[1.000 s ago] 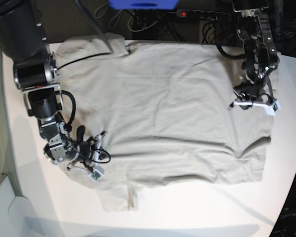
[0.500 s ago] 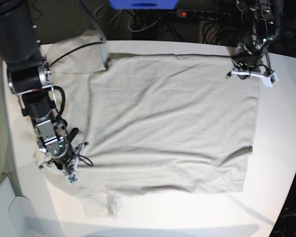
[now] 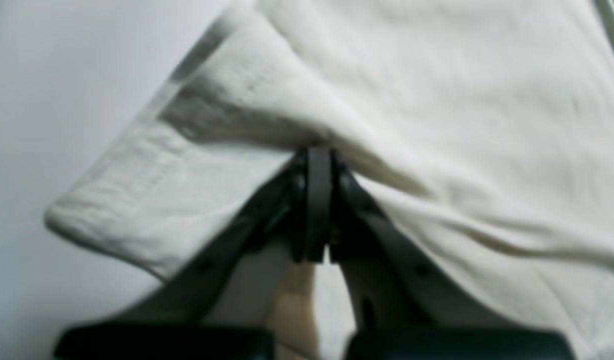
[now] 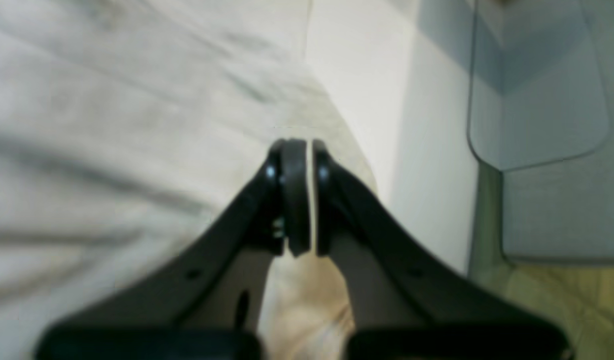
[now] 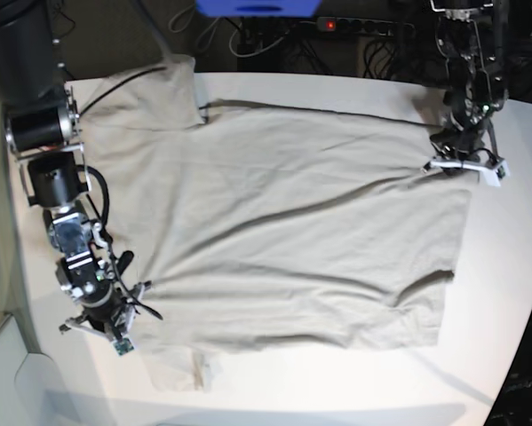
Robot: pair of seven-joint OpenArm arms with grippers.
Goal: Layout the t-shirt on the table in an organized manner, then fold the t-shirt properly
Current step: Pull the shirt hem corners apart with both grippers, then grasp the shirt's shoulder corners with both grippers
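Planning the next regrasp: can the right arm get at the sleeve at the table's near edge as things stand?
Probably yes, once it lets go. The right gripper sits just beside that sleeve, with only the shirt's own cloth between, but it is shut on the t-shirt edge, so it must release first.

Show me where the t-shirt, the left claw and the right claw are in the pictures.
t-shirt [image 5: 292, 240], base view, middle of the spread cloth.
left claw [image 3: 317, 165], left wrist view, tips shut on cloth.
right claw [image 4: 302, 160], right wrist view, shut tips over the shirt edge.
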